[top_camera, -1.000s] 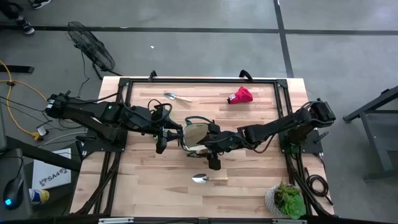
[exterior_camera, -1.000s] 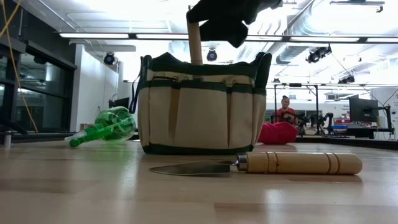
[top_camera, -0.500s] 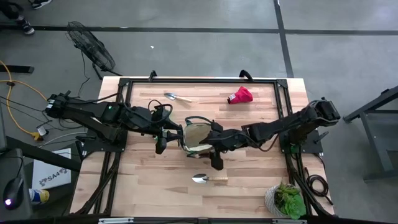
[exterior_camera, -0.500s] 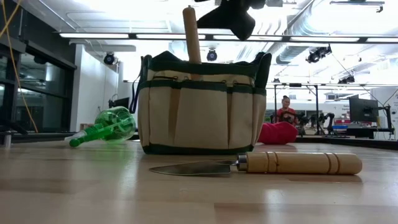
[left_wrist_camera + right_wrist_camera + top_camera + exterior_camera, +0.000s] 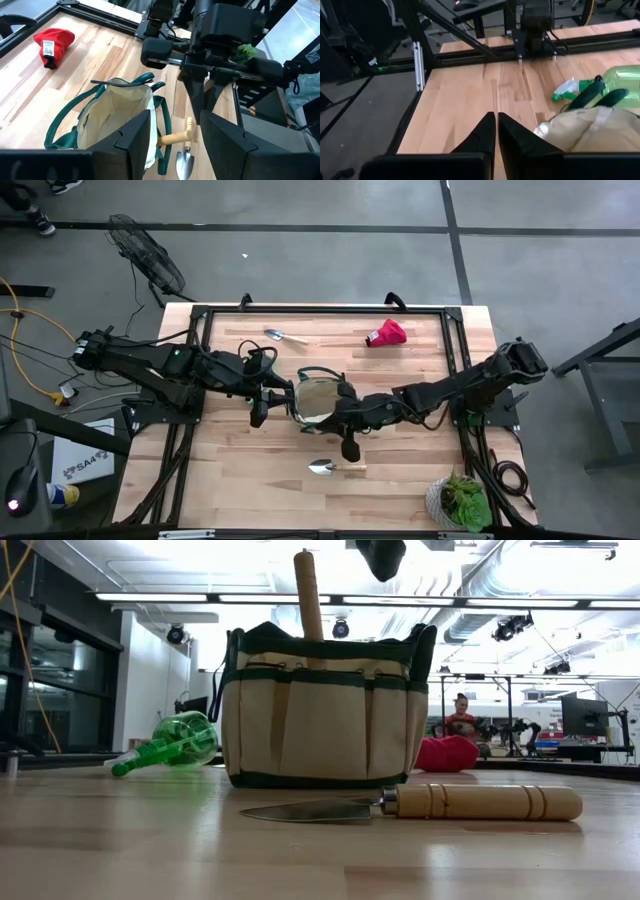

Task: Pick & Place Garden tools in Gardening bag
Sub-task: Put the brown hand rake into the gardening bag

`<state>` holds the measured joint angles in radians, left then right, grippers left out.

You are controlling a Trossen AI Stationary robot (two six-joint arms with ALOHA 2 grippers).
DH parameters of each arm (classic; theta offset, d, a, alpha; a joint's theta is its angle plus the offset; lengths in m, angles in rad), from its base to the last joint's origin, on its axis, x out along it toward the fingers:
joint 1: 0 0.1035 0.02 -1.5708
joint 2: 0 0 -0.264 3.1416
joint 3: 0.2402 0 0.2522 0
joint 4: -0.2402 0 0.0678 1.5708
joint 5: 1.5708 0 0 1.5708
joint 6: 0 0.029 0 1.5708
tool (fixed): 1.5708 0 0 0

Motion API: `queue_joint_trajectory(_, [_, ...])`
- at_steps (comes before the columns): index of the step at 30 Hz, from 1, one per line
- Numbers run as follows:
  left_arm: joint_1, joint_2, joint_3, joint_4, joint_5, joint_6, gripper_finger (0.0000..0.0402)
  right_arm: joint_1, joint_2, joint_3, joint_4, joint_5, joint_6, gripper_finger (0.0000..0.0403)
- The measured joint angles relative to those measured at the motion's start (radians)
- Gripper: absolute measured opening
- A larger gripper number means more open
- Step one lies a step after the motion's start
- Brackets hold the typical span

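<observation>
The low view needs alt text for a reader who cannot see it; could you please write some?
A khaki gardening bag with dark green trim stands on the wooden table, a wooden handle poking up from it. A silver trowel lies in front, a green spray bottle behind left, a red piece behind right.

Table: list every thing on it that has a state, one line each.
gardening bag: upright, open-topped, a wooden handle sticking out.
trowel: lying flat in front of the bag.
spray bottle: on its side.
red piece: lying at the far edge.
left gripper: fingers part open, beside the bag.
right gripper: fingers shut, empty.
</observation>
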<state>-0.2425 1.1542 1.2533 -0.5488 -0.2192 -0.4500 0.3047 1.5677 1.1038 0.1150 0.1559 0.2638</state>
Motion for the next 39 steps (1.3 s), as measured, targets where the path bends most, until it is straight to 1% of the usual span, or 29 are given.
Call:
queue_joint_trajectory(5, [0.000, 0.000, 0.000, 0.000, -0.001, 0.000, 0.0170, 0.004, 0.013, 0.000, -0.012, -0.001, 0.001, 0.0003])
queue_joint_trajectory(11, [0.000, 0.000, 0.000, 0.001, -0.009, 0.000, 0.0170, 0.003, 0.041, 0.001, 0.014, 0.000, 0.002, 0.0003])
queue_joint_trajectory(18, [0.000, 0.000, 0.000, 0.007, -0.012, 0.000, 0.0170, 0.000, 0.074, 0.000, -0.006, 0.001, 0.005, 0.0003])
queue_joint_trajectory(25, [0.000, 0.000, 0.000, 0.007, -0.012, 0.000, 0.0170, -0.023, 0.076, 0.002, -0.118, 0.076, 0.054, 0.0003])
queue_joint_trajectory(30, [0.000, 0.000, 0.000, 0.007, -0.012, 0.000, 0.0170, -0.046, 0.076, 0.002, -0.135, 0.109, 0.108, 0.0003])
queue_joint_trajectory(39, [0.000, 0.000, 0.000, 0.005, -0.011, -0.001, 0.0170, -0.059, 0.042, 0.000, -0.145, 0.109, 0.136, 0.0003])
